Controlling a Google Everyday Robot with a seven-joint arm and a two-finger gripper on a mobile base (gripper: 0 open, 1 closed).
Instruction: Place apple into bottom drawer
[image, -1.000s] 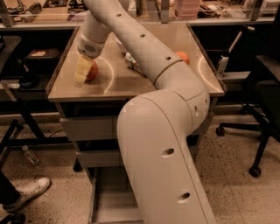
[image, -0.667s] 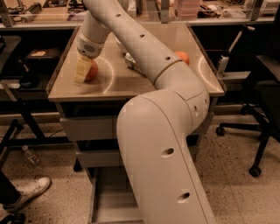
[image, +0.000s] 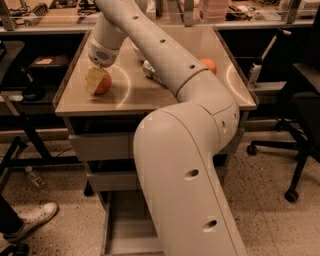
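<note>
The apple (image: 105, 85), red, rests on the left part of the tan table top (image: 150, 100). My gripper (image: 98, 81) hangs from the white arm and is down at the apple, against its left side. The bottom drawer (image: 125, 232) is pulled out low under the table, and its grey floor shows left of the arm's big lower link. That link hides the drawer's right part.
An orange (image: 209, 65) lies at the table's right rear, and a small wrapped packet (image: 149, 70) near the middle. Two upper grey drawers (image: 102, 146) are closed. A black chair (image: 302, 100) stands on the right; a person's shoe (image: 31, 219) and a bottle (image: 35, 177) are on the floor at left.
</note>
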